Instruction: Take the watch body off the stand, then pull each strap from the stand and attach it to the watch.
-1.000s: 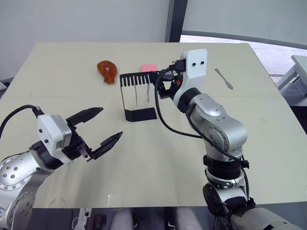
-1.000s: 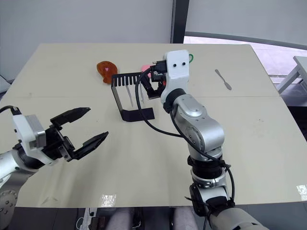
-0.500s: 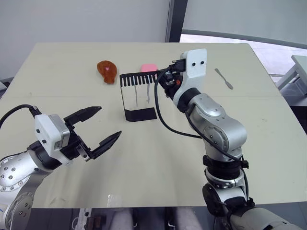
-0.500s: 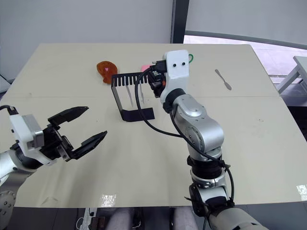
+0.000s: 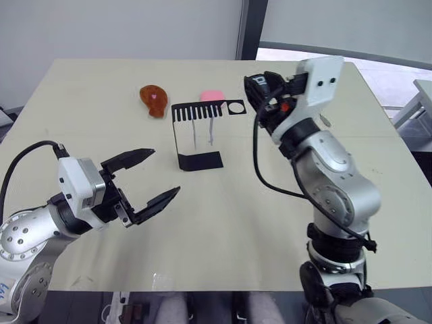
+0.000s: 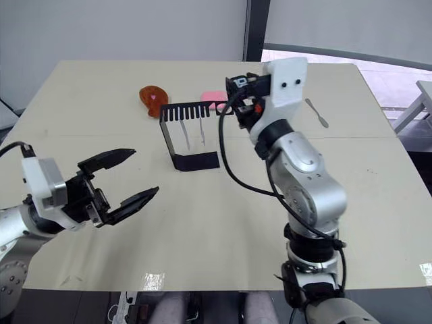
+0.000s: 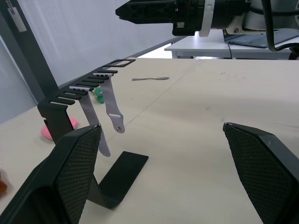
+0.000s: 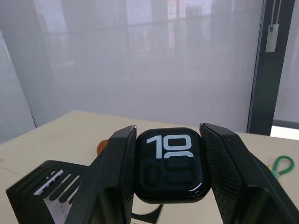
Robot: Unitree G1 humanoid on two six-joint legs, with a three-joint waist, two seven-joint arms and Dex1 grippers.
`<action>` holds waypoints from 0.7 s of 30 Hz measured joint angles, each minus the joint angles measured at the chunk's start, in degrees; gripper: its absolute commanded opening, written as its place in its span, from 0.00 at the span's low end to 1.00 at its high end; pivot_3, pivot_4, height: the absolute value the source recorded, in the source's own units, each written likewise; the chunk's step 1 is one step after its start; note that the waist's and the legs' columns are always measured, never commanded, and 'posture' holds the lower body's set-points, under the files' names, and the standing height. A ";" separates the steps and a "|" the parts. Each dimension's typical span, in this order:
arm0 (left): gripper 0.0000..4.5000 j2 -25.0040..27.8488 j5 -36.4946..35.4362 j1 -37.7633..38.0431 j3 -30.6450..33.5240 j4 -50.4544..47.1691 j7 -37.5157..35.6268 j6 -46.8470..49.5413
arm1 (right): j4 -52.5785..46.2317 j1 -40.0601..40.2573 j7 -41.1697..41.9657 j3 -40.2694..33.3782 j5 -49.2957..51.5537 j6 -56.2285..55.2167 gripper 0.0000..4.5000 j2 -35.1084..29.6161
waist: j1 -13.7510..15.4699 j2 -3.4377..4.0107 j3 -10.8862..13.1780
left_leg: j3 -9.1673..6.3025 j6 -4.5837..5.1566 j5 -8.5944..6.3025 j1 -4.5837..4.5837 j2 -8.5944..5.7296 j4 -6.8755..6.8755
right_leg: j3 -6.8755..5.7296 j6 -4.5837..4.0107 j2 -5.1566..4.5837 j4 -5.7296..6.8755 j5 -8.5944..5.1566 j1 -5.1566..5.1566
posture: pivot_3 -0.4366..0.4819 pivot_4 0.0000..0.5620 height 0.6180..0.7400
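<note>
The table (image 5: 81, 94) carries the stand (image 5: 196, 131) near its middle, both straps (image 5: 202, 129) hanging from its comb slots and the ring hole at its right end empty. The right gripper (image 8: 170, 172) is lifted off the table at about 2 o'clock from the stand, its fingers clamped on the watch body (image 8: 171, 163). The left gripper (image 5: 145, 181) hovers at about 7 o'clock from the stand, fingers spread wide apart and holding nothing.
</note>
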 measured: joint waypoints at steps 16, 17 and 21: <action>1.00 2.86 -0.61 -3.30 -8.88 4.50 -12.44 0.73 | 3.72 35.91 6.08 -3.98 -3.60 -14.64 0.37 -7.11 | 1.25 -0.01 -0.01 | 0.06 0.00 0.09 0.07 -0.02 -0.07 | 0.12 -0.01 0.08 -0.13 0.00 0.03 | 0.48 0.27 1.00; 1.00 2.84 -0.61 -3.28 -9.07 4.51 -12.48 0.79 | 5.59 37.23 7.00 -3.80 -3.49 -15.43 0.37 -7.01 | 1.30 -0.01 -0.01 | 0.07 0.01 0.09 0.04 -0.04 -0.07 | 0.13 -0.01 0.07 -0.14 0.00 0.02 | 0.48 0.27 1.00; 1.00 2.84 -0.89 -2.60 -9.63 4.39 -12.81 1.45 | 10.60 39.89 9.64 -3.78 -3.89 -20.57 0.37 -7.09 | 1.12 -0.01 -0.01 | 0.12 0.02 0.08 0.09 -0.05 -0.02 | 0.23 0.00 0.07 -0.10 0.01 0.02 | 0.48 0.27 1.00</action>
